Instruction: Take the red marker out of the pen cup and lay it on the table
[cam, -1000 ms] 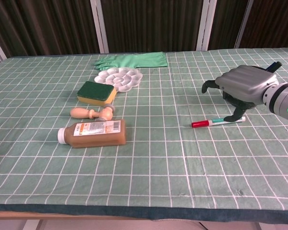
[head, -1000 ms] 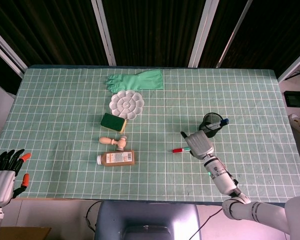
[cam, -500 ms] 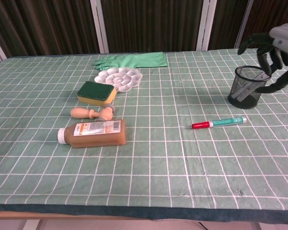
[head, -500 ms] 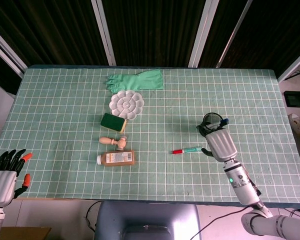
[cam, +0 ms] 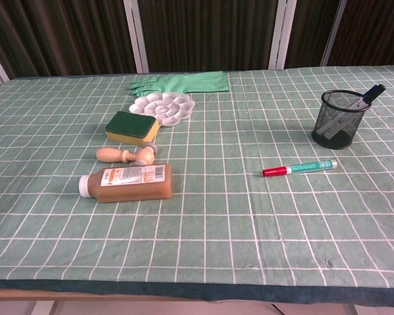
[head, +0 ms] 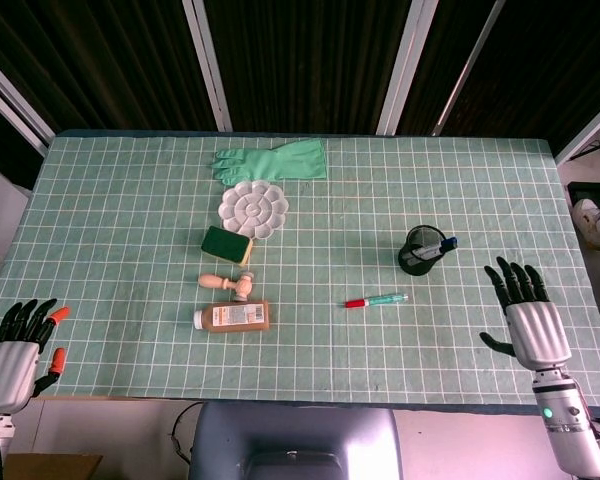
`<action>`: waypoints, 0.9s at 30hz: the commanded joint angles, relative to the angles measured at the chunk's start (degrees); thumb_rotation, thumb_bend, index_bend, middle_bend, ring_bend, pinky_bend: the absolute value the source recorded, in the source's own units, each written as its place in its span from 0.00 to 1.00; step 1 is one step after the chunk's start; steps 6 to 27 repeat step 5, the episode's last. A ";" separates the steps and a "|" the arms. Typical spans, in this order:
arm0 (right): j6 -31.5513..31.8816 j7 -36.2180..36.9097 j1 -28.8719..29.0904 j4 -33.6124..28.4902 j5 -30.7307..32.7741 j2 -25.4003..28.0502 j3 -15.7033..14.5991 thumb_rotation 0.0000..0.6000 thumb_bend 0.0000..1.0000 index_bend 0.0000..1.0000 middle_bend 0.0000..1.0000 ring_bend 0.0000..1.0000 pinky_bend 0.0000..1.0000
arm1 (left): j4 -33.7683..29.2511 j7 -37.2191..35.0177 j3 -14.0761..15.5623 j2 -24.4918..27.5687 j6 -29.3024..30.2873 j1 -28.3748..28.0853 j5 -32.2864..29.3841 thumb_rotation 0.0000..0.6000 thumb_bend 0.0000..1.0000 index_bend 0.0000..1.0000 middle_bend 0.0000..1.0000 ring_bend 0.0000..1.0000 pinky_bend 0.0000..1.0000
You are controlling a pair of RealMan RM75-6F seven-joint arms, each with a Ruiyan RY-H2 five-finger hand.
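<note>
- The right hand [head: 532, 322] hovers near the front edge of the table [head: 130, 200], fingers spread, holding nothing; only the head view shows it.
- The left hand [head: 15, 348] sits off the front left corner, fingers spread and empty.
- The red marker [head: 375, 299] lies flat on the green grid cloth, well apart from the right hand toward its thumb side, red cap pointing away from that hand.
- The pen cup [head: 421, 250], a black mesh one, stands upright beyond the marker, nearer to the hand's fingertips; it holds a dark pen with a blue end leaning on the rim, and a grey piece shows through the mesh.
- Open cloth lies between the right hand, the marker and the cup.
- Across the marker lie a brown bottle [cam: 127, 182], a wooden stamp [cam: 127, 155], a sponge [cam: 132, 127], a white palette [cam: 161, 107] and a green glove [cam: 182, 83] at the far edge.
</note>
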 commanded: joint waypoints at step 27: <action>-0.46 1.13 -1.32 1.84 -0.76 -0.91 0.58 1.00 0.31 0.05 0.06 0.00 0.07 | -0.03 0.61 0.08 -0.24 -0.19 -0.14 0.12 1.00 0.51 0.21 0.10 0.02 0.06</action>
